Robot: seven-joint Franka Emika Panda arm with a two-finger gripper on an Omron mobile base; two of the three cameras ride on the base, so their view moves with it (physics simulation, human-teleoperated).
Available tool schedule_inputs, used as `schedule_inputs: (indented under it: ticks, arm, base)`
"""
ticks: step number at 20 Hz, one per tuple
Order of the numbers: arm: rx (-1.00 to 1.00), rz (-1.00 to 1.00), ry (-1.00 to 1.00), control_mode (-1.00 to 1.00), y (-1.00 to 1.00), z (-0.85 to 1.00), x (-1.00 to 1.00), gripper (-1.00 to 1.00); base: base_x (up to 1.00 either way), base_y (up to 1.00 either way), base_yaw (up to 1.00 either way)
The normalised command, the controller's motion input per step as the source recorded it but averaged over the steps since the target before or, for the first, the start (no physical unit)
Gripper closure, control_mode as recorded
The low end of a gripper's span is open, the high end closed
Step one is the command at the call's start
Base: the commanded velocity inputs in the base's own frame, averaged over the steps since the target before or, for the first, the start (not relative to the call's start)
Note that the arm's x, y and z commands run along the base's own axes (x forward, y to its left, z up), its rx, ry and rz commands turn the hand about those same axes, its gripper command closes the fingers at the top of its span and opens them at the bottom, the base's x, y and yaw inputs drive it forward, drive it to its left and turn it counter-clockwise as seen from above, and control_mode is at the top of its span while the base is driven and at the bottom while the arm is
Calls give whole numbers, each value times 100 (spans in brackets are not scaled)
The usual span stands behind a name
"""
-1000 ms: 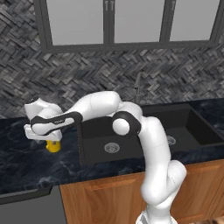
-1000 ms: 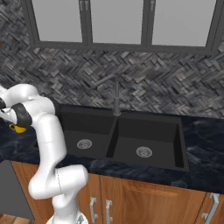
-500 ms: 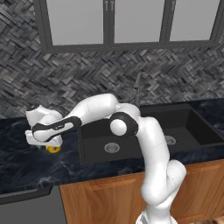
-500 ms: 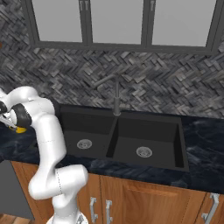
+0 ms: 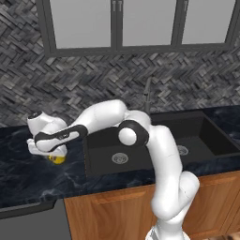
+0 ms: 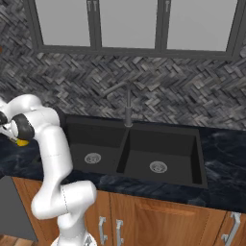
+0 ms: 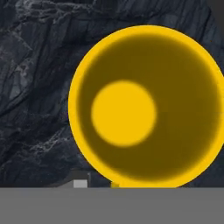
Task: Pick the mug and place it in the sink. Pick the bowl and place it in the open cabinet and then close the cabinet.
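Fingers [image 5: 52, 157] low over the round, bright yellow mug [image 7: 146, 107].

Blk marble counter [image 5: 28, 180], herringbone backsplash [image 5: 93, 84].

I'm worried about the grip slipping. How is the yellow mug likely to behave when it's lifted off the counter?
The mug looks rigid and small beside the hand, so probably light. Its glossy round wall may be slippery and could twist between the fingers. It stands upright, mouth up, on the dark counter, so it seems stable until lifted; tipped on its side it might roll.
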Motion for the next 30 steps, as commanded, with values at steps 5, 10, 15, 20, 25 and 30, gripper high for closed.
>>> schedule_inputs:
  ticks: [5, 10, 15, 20, 25, 30]
  arm:
    - [0, -18, 0, -100, -70, 40, 0, 100]
    - [0, -14, 0, -100, -93, 37, 0, 100]
    - [-1, -24, 1, -100, -100, 1, 11, 100]
    - [3, -32, 0, -100, -100, -10, 25, 100]
    - [16, -21, 6, -100, -100, -50, 65, 100]
    - [11, -13, 5, -100, -89, -62, 63, 100]
  base:
    - [0, 0, 0]
    - [0, 0, 0]
    - [0, 0, 0]
    - [0, 0, 0]
    - [0, 0, 0]
    - [0, 0, 0]
